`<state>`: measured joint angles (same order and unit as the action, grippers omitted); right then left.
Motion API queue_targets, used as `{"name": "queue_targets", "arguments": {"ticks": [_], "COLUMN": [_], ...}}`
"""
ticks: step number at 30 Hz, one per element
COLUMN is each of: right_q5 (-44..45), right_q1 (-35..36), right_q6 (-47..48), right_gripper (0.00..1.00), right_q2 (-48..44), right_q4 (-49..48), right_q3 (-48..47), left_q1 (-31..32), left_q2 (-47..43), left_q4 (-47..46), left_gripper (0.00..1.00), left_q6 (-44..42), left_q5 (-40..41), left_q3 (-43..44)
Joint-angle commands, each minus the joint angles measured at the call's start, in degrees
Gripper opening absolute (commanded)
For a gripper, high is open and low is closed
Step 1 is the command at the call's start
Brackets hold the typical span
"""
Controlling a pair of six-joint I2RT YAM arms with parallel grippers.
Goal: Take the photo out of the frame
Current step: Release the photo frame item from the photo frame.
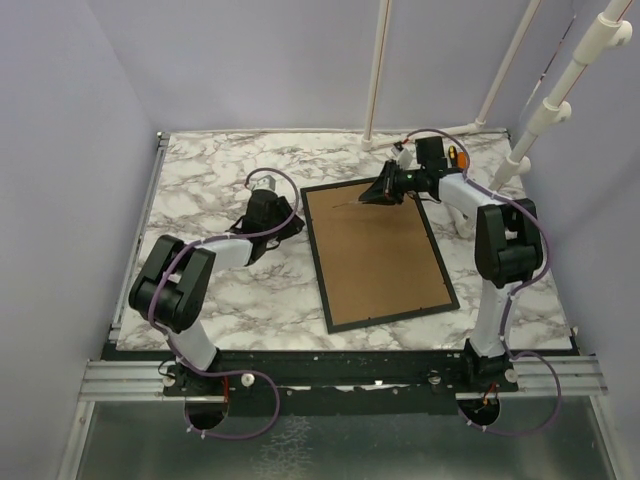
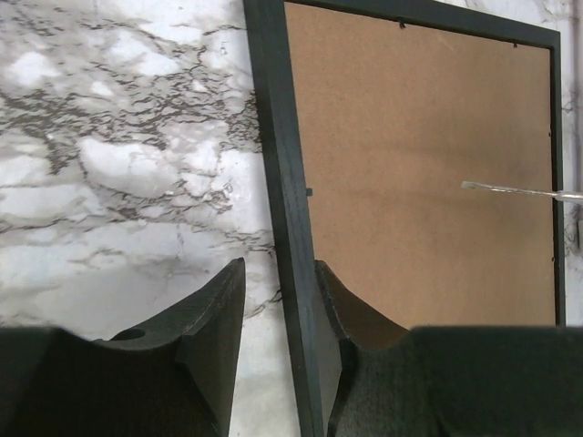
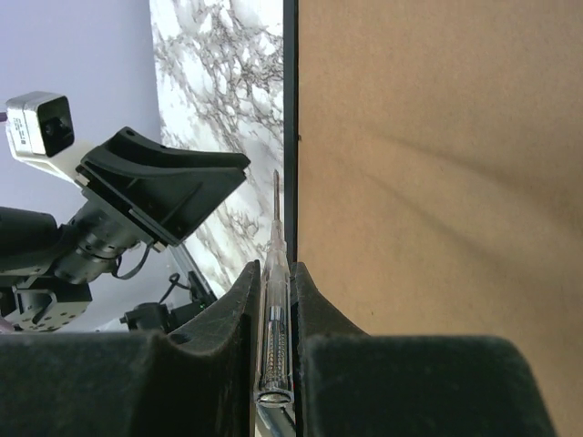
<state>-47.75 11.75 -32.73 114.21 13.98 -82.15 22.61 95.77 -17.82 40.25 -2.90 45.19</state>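
Within pale lilac walls (image 1: 60,150), on the marbled table (image 1: 200,180), the frame (image 1: 380,255) lies brown back up at centre, the left gripper (image 2: 278,269) at its 9 o'clock side, jaws apart just short of the black border, and the right gripper (image 3: 276,269) at its 12 o'clock edge, clamped on a thin clear tool (image 3: 275,314).

you have one frame (image 1: 378,255), one screwdriver (image 3: 273,346), one marble table (image 1: 210,180) and two grippers: the left gripper (image 2: 279,269) and the right gripper (image 3: 275,269)
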Motion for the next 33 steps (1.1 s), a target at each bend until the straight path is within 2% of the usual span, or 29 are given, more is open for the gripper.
{"name": "queue_targets", "arguments": {"ticks": [1, 10, 28, 33], "right_q5": [-4.5, -4.2, -2.3, -4.9], "right_q1": [1.2, 2.7, 3.2, 3.3], "right_q6": [-3.6, -5.9, -3.6, -3.9], "right_gripper": [0.01, 0.01, 0.01, 0.01], "right_q2": [2.9, 8.8, 16.2, 18.5], "right_q4": [-5.4, -5.3, 4.7, 6.7], "right_q3": [-2.3, -5.1, -12.6, -14.9], "left_q1": [-0.1, -0.7, -0.9, -0.9], "left_q2": [3.5, 6.4, 11.0, 11.6], "left_q4": [-4.0, -6.0, -7.7, -7.8], "left_gripper": [0.36, 0.36, 0.33, 0.3], "left_q6": [0.7, 0.4, -1.6, -2.7], "left_q5": [-3.6, -4.0, -6.3, -6.2], "left_q3": [3.0, 4.5, 7.6, 7.9]}}
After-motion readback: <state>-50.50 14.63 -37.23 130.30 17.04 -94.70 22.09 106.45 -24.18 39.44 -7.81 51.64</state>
